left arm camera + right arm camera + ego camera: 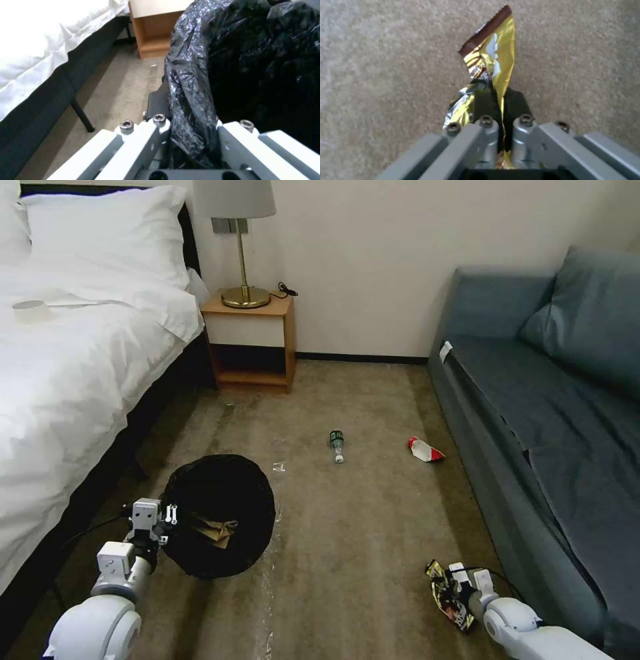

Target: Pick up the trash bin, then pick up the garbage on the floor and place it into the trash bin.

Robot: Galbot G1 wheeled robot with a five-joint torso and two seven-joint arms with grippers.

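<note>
The trash bin (220, 513) with its black bag liner (213, 75) hangs tilted near the bed, and my left gripper (160, 520) is shut on its rim. A crumpled brown paper bag (215, 530) lies inside it. At the lower right, my right gripper (453, 590) is shut on a dark snack wrapper (445, 593) with gold foil (493, 57), held just above the carpet. A small green-labelled bottle (337, 445) and a red-and-white wrapper (425, 450) lie on the floor farther ahead.
A white bed (73, 373) runs along the left with dark frame legs (81, 117). A wooden nightstand (250, 340) with a brass lamp (243, 247) stands at the back wall. A blue-grey sofa (553, 413) lines the right side. Carpet lies open between them.
</note>
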